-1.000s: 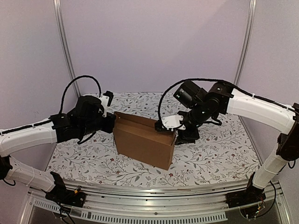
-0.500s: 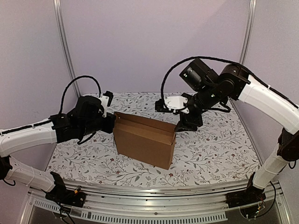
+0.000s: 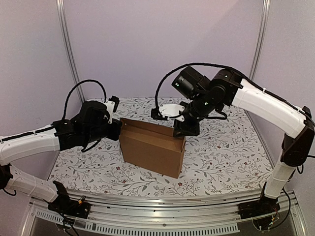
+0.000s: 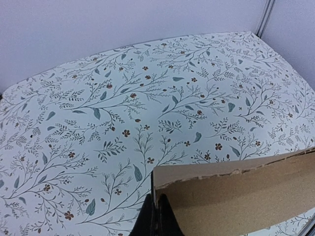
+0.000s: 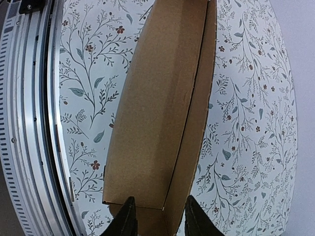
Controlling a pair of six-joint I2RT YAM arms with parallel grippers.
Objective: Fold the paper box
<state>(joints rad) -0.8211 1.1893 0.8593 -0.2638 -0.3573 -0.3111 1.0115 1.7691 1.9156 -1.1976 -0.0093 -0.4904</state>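
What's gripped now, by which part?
Left gripper, jaws shut on the paper box, at the end edge of an upright panel near its corner. Right gripper, jaws open over the box, holds nothing.

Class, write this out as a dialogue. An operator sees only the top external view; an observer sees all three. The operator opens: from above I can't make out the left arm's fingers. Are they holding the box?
Observer: Yes. The left wrist view shows the left fingers shut on a ragged edge of the box.
Operator: And the other arm?
Observer: The right fingers stand apart above one end of the box, closed on nothing that I can see.
Operator: Is anything inside it?
Observer: Not that I can see. The right wrist view has a panel covering most of the inside and shows only bare cardboard.
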